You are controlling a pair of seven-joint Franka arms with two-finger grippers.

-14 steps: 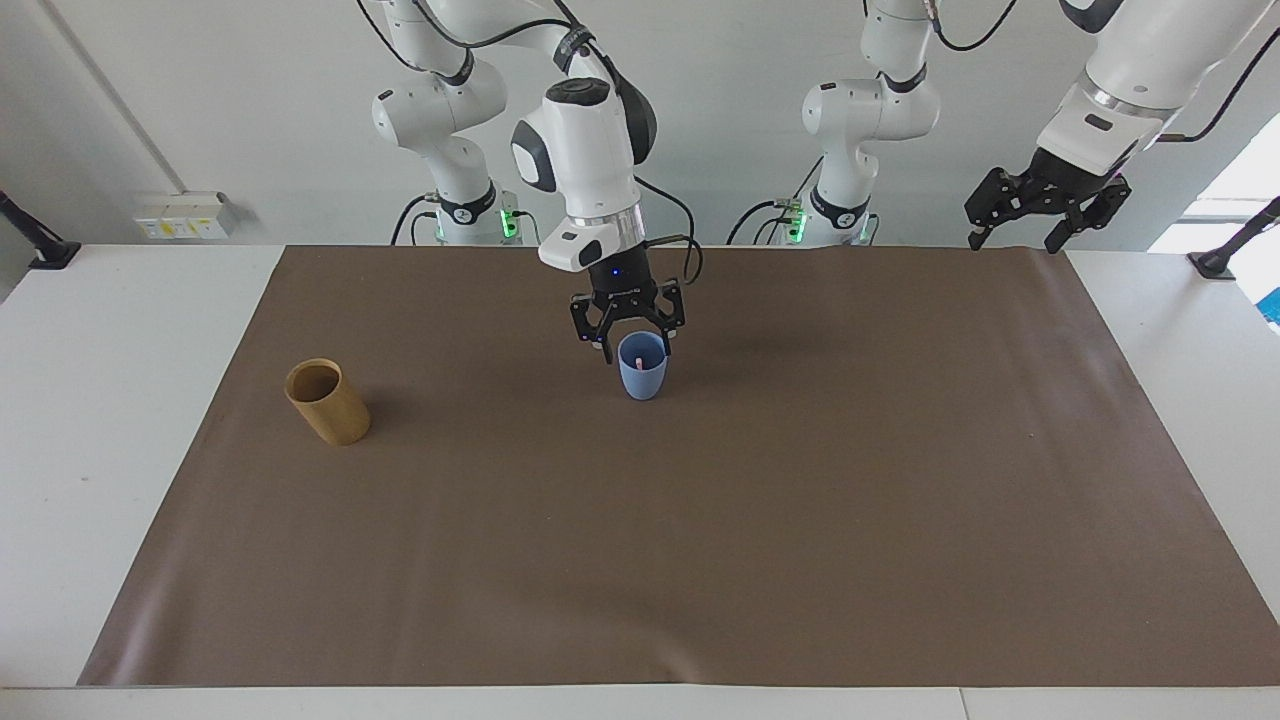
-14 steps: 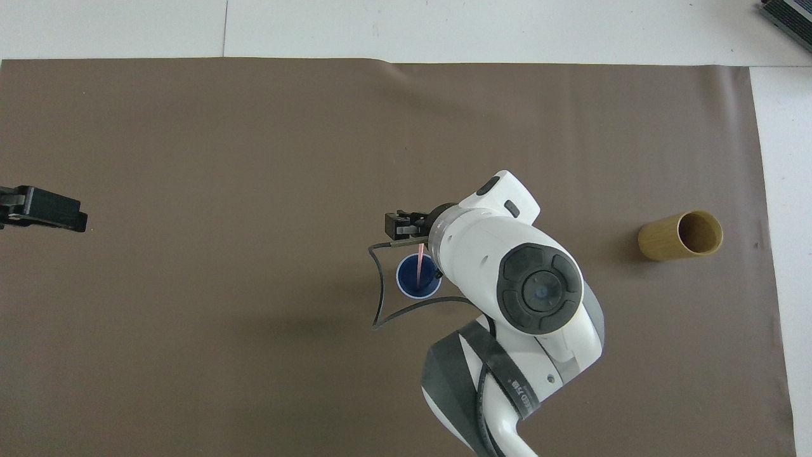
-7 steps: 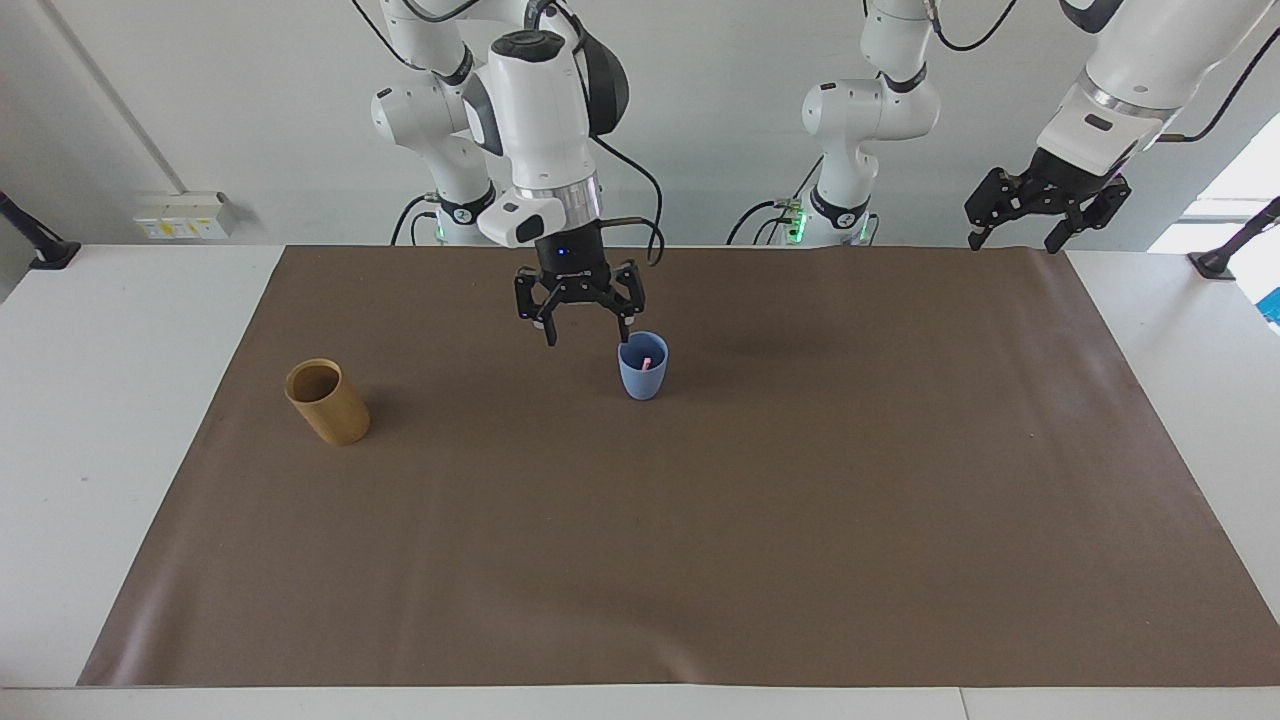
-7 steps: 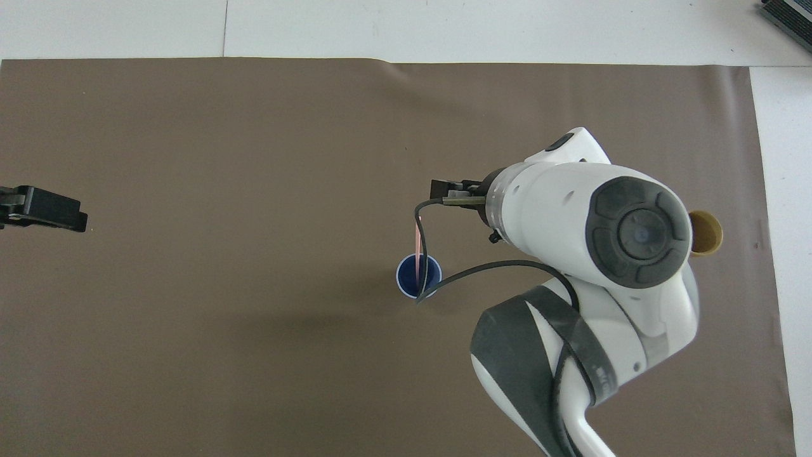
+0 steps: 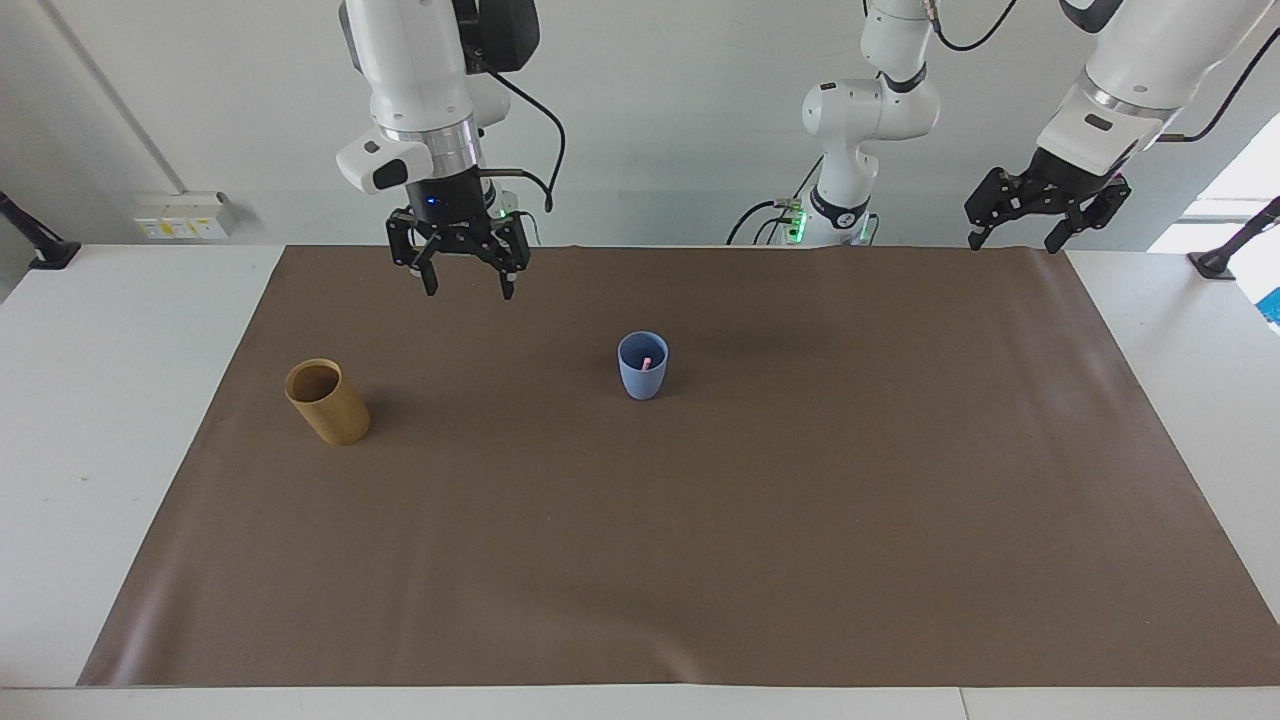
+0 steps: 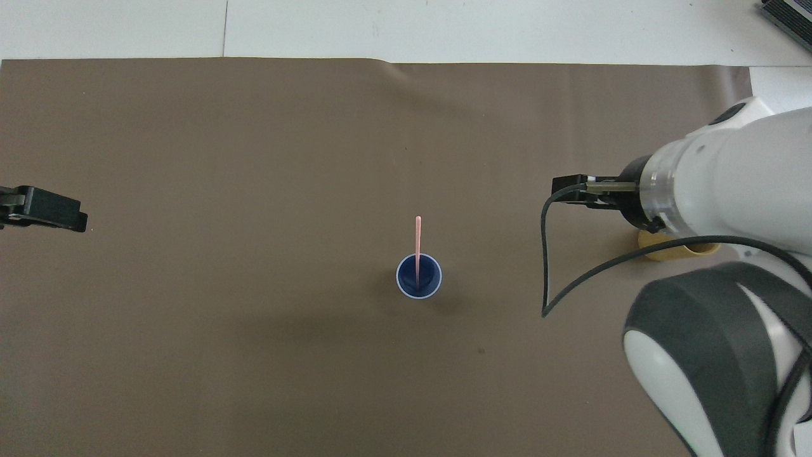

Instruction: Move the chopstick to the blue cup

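Observation:
The light-blue cup (image 5: pixel 642 368) (image 6: pixel 419 277) stands upright near the middle of the brown mat. One pale-pink chopstick (image 5: pixel 647 361) (image 6: pixel 418 244) stands in it, its top sticking out past the rim. My right gripper (image 5: pixel 469 290) (image 6: pixel 561 190) hangs open and empty, high over the mat, between the blue cup and the tan cup. My left gripper (image 5: pixel 1012 243) waits open and empty, raised over the mat's side edge at the left arm's end.
A tan bamboo-like cup (image 5: pixel 327 400) stands on the brown mat (image 5: pixel 800 520) toward the right arm's end; in the overhead view the right arm covers most of it. A black cable loops down from the right wrist.
My right gripper has lifted away from the blue cup and swung toward the right arm's end, leaving the chopstick in the cup. The left arm has not moved.

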